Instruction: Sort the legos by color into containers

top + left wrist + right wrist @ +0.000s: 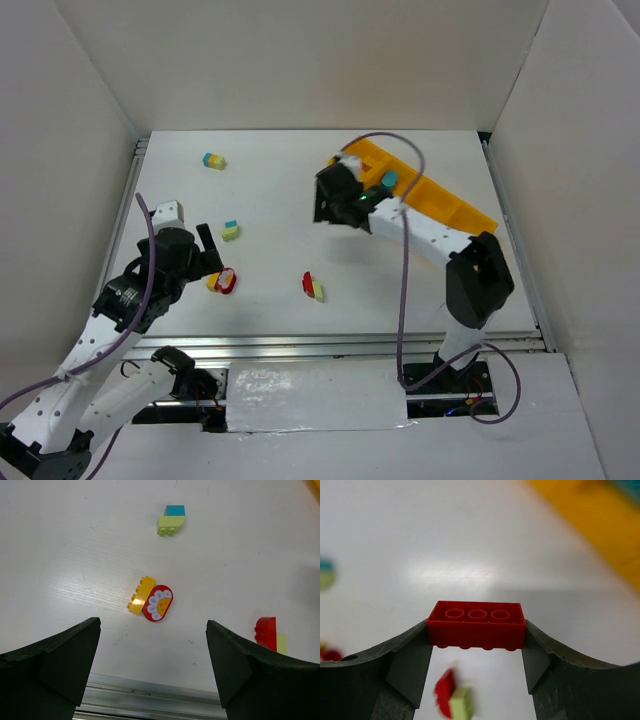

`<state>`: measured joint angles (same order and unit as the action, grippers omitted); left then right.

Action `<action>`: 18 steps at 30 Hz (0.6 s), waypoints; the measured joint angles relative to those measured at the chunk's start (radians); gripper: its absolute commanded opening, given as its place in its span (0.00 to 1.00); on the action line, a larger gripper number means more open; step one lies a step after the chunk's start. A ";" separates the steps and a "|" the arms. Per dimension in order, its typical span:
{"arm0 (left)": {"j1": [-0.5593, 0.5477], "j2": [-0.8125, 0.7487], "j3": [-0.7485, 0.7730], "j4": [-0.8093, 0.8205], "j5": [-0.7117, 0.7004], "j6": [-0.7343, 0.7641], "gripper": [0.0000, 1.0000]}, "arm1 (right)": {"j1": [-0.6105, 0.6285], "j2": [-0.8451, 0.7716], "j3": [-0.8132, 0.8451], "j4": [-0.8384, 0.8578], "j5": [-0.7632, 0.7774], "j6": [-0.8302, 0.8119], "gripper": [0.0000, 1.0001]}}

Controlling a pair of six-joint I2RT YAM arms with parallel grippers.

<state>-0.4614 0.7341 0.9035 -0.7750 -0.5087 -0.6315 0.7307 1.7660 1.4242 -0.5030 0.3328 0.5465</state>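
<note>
My right gripper [476, 632] is shut on a red lego brick [476, 625], held above the table, studs down. In the top view this gripper [325, 203] hangs just left of the orange-yellow tray [450, 205], which holds a teal brick [389, 180]. The tray shows blurred in the right wrist view [592, 517]. My left gripper [152, 655] is open and empty, high up near the front rail, just short of a yellow brick joined to a red flower-print piece [151, 601]. It shows in the top view [213, 250] beside that clump [222, 281].
A teal and pale green clump [171, 519] lies further out [231, 231]. A red and pale green clump [313, 286] lies mid-table, also to the right in the left wrist view [266, 634]. A teal and yellow clump [213, 161] lies far left. A metal rail [150, 700] runs along the front edge.
</note>
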 measured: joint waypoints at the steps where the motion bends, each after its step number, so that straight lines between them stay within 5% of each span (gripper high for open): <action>1: 0.000 -0.002 0.000 0.002 0.001 0.000 1.00 | -0.074 -0.030 -0.014 0.003 0.018 0.008 0.00; 6: 0.001 -0.010 0.000 0.011 0.010 0.003 0.99 | -0.364 -0.109 -0.083 -0.023 0.086 0.037 0.03; 14: 0.002 -0.011 0.000 0.021 0.018 0.004 1.00 | -0.512 -0.094 -0.079 -0.082 0.121 0.041 0.07; 16: 0.002 -0.013 0.000 0.021 0.018 0.004 0.99 | -0.534 -0.067 -0.065 -0.094 0.127 0.041 0.25; 18: 0.002 -0.014 0.000 0.021 0.018 0.004 0.99 | -0.550 -0.047 -0.063 -0.098 0.130 0.041 0.63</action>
<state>-0.4595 0.7197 0.9035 -0.7544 -0.4908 -0.6277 0.1810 1.7195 1.3613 -0.6014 0.4625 0.5873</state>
